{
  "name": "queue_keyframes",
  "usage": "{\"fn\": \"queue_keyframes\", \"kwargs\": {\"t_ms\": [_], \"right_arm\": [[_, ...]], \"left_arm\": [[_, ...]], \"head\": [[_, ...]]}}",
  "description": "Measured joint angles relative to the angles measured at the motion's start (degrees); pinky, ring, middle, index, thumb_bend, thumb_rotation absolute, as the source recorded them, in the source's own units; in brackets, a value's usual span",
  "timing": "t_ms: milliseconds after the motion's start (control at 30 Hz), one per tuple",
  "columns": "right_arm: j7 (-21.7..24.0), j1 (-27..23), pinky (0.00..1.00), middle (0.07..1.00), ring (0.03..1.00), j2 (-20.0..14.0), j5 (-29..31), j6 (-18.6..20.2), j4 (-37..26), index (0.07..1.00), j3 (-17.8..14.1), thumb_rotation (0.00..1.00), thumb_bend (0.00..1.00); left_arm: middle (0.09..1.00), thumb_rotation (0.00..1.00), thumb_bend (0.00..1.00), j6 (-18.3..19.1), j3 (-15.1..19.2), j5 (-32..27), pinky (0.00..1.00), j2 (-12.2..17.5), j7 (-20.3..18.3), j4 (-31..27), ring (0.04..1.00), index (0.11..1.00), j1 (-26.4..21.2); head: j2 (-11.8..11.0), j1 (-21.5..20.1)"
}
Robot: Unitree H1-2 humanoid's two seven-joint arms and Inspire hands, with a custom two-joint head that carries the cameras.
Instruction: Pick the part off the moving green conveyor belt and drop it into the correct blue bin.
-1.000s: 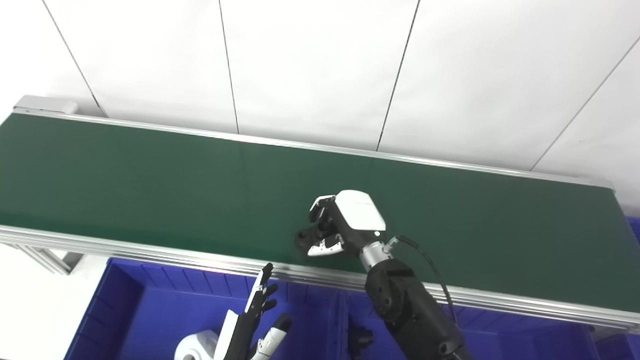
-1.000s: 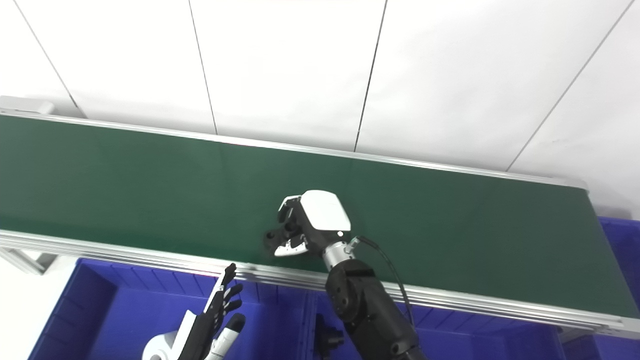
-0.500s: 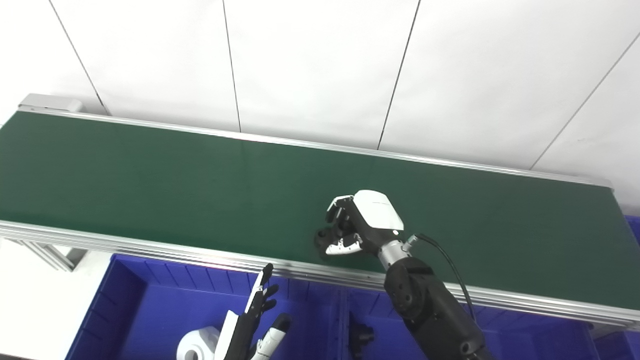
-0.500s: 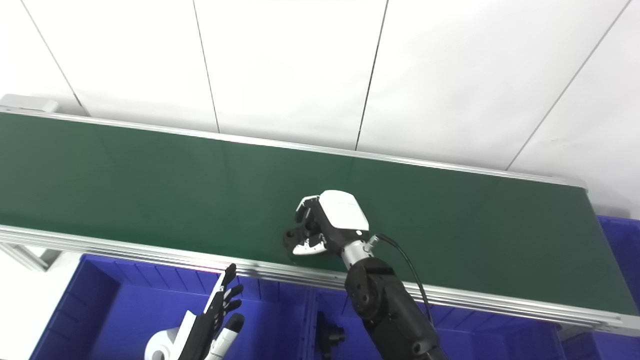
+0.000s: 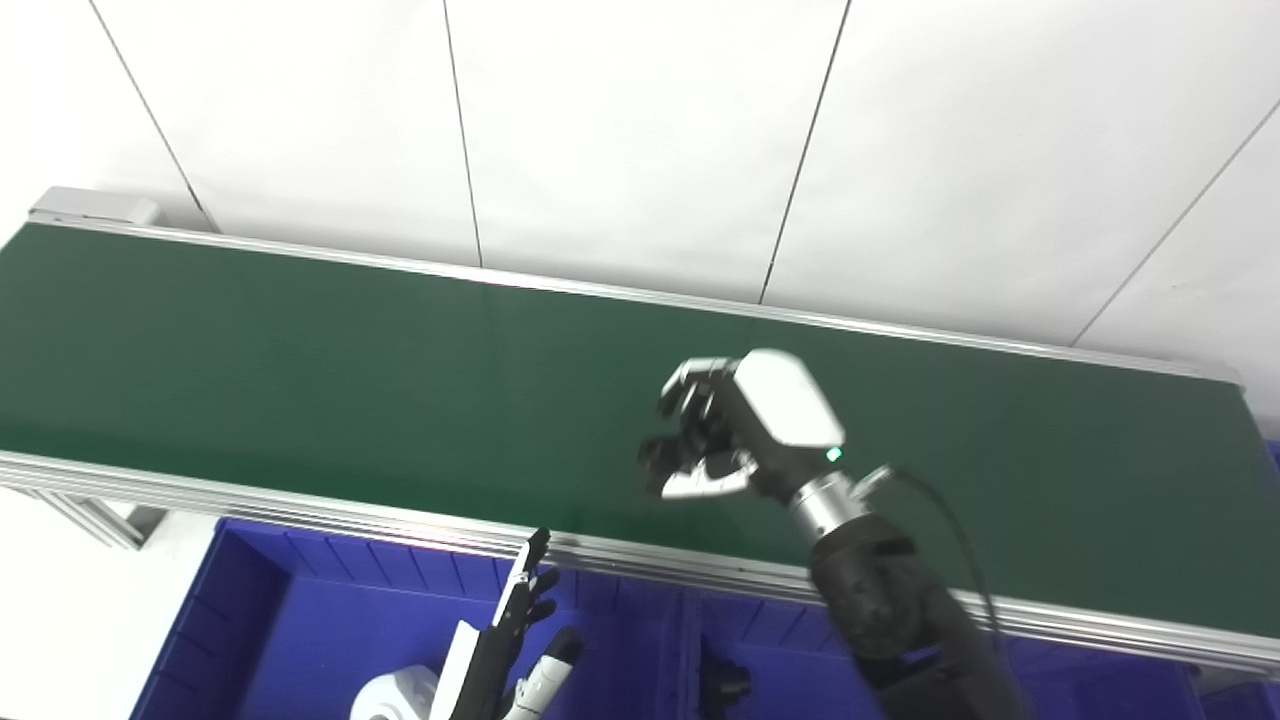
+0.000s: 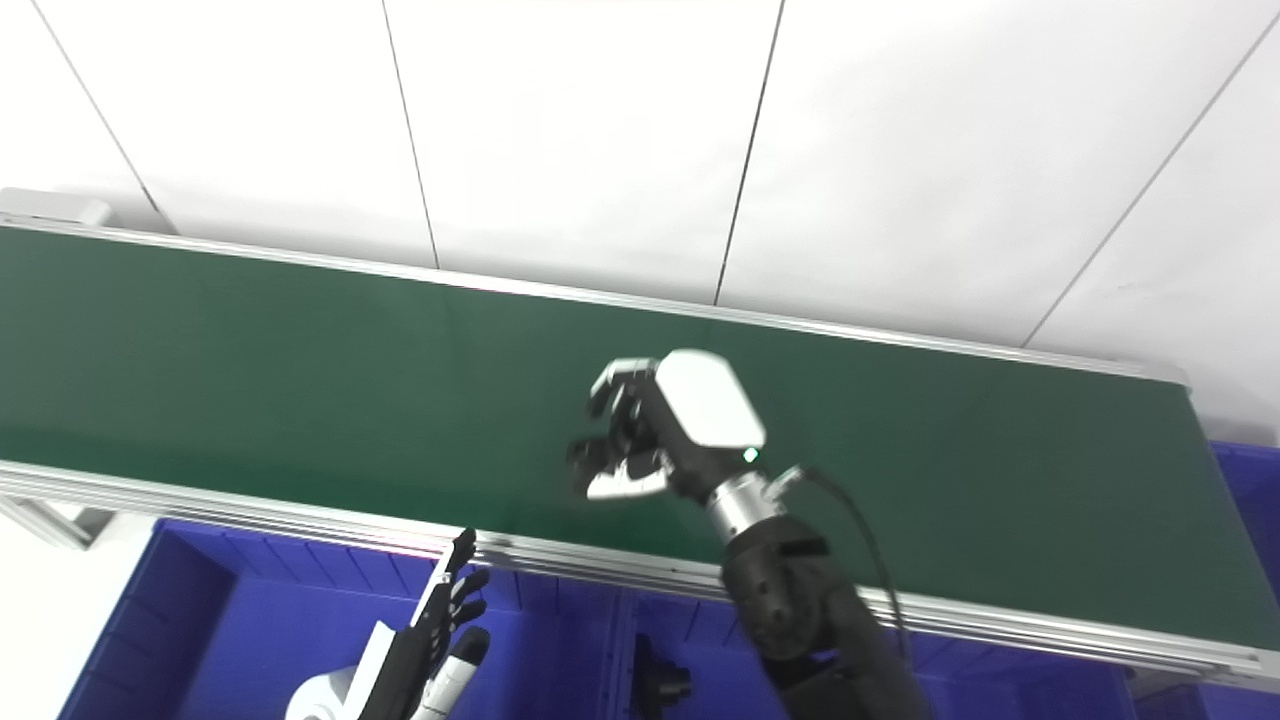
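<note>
My right hand (image 5: 745, 430) is shut on a small black part (image 5: 662, 458) and holds it above the near half of the green conveyor belt (image 5: 300, 370). The hand and part are slightly blurred. The same hand shows in the right eye view (image 6: 680, 425). My left hand (image 5: 510, 650) is open, fingers straight and pointing up, low over the left blue bin (image 5: 290, 620), and holds nothing.
A white roll-shaped part (image 5: 385, 695) lies in the left bin beside my left hand. A black part (image 5: 722, 685) lies in the middle blue bin (image 5: 770, 640), just under my right forearm. The belt's metal rail (image 5: 300, 505) runs between the belt and the bins.
My right hand has risen off the belt and moved a little right with the black part in it. The left hand has stayed put. The view shifted slightly.
</note>
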Motion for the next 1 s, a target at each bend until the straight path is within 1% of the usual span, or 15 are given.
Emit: {"fn": "queue_keyframes", "kwargs": {"t_ms": [100,200,267,500,533,567,600,633,667,700,767,800,900,933,1000], "right_arm": [[1.2,1.3,0.3,0.428,0.36,-0.6,0.1,0.0,-4.6,0.523,-1.1,0.0,0.52],[2.8,4.4,0.28,0.424,0.338,-1.4,0.1,0.0,-9.9,0.524,-2.2,0.0,0.52],[3.6,6.6,0.3,0.435,0.356,-2.0,0.0,0.0,-12.3,0.522,-2.8,0.0,0.53],[6.0,18.8,0.27,0.412,0.326,-3.5,-1.9,0.0,-20.2,0.525,-4.7,0.0,0.52],[6.4,20.8,0.27,0.411,0.327,-3.6,-2.4,0.0,-20.9,0.526,-4.7,0.0,0.52],[6.7,22.8,0.27,0.411,0.328,-3.8,-3.0,0.0,-21.4,0.526,-4.7,0.0,0.52],[7.0,24.4,0.27,0.411,0.328,-4.0,-3.4,0.0,-21.9,0.527,-4.7,0.0,0.52],[7.1,25.9,0.26,0.41,0.323,-4.0,-4.0,0.0,-22.3,0.523,-4.7,0.0,0.52],[7.1,27.2,0.26,0.41,0.322,-4.0,-4.9,0.0,-22.9,0.523,-4.8,0.0,0.52],[7.0,28.5,0.26,0.408,0.321,-3.8,-5.6,0.0,-23.3,0.522,-4.7,0.0,0.52],[7.0,30.7,0.26,0.403,0.32,-3.4,-7.5,0.0,-23.5,0.52,-4.7,0.0,0.52],[7.1,31.6,0.26,0.401,0.32,-3.0,-8.2,0.1,-23.5,0.52,-4.7,0.0,0.52],[7.5,33.9,0.28,0.403,0.341,-1.9,-10.7,0.1,-24.4,0.517,-4.8,0.0,0.52],[7.8,34.4,0.29,0.405,0.35,-1.7,-11.4,0.1,-24.8,0.515,-4.9,0.0,0.52],[8.6,35.1,0.29,0.406,0.355,-1.3,-12.8,0.1,-25.0,0.515,-5.3,0.0,0.52]], "left_arm": [[1.0,1.0,0.62,0.0,0.0,-0.3,0.86,0.0,-0.1,0.0,0.921,1.0,0.0],[1.0,1.0,0.62,0.0,0.0,-0.5,0.86,0.1,-0.7,0.0,0.915,1.0,0.0],[1.0,1.0,0.63,0.2,0.0,-1.0,0.87,0.1,-1.1,-0.1,0.919,1.0,0.0],[1.0,1.0,0.67,3.1,-0.1,-3.4,0.91,0.1,-3.0,-4.6,0.928,1.0,0.5],[1.0,1.0,0.69,3.2,-0.1,-3.7,0.91,0.1,-3.2,-5.1,0.925,1.0,0.5],[1.0,1.0,0.69,3.6,-0.1,-4.1,0.91,0.1,-3.4,-5.5,0.924,1.0,0.5],[1.0,1.0,0.7,4.2,-0.1,-4.2,0.91,0.1,-3.6,-6.2,0.923,1.0,0.5],[1.0,1.0,0.71,4.7,-0.1,-4.6,0.94,0.1,-3.8,-6.8,0.932,1.0,0.5],[1.0,1.0,0.71,5.3,-0.1,-5.3,0.94,0.1,-4.4,-7.5,0.934,1.0,0.5],[1.0,1.0,0.71,6.1,-0.1,-5.6,0.95,0.1,-4.7,-8.5,0.937,1.0,0.5],[1.0,1.0,0.73,7.6,0.2,-6.9,0.97,0.3,-5.8,-10.7,0.948,1.0,0.4],[1.0,1.0,0.73,8.2,0.4,-7.6,0.98,0.5,-6.3,-11.7,0.953,1.0,0.4],[1.0,1.0,0.72,11.0,1.7,-9.2,0.97,1.9,-7.7,-14.2,0.949,1.0,-0.3],[1.0,1.0,0.72,11.6,2.0,-9.6,0.96,2.4,-8.0,-14.8,0.945,1.0,-0.6],[1.0,1.0,0.72,12.8,2.7,-10.2,0.95,3.1,-8.4,-15.2,0.938,1.0,-1.2]], "head": [[0.2,-0.9],[0.3,-1.7],[0.8,-3.2],[2.5,-7.2],[3.2,-8.4],[5.0,-11.2],[5.0,-11.3],[6.7,-13.8],[6.7,-13.8],[8.5,-16.6],[8.8,-17.1],[10.4,-19.2],[11.9,-21.4],[13.0,-22.6],[13.6,-23.0]]}}
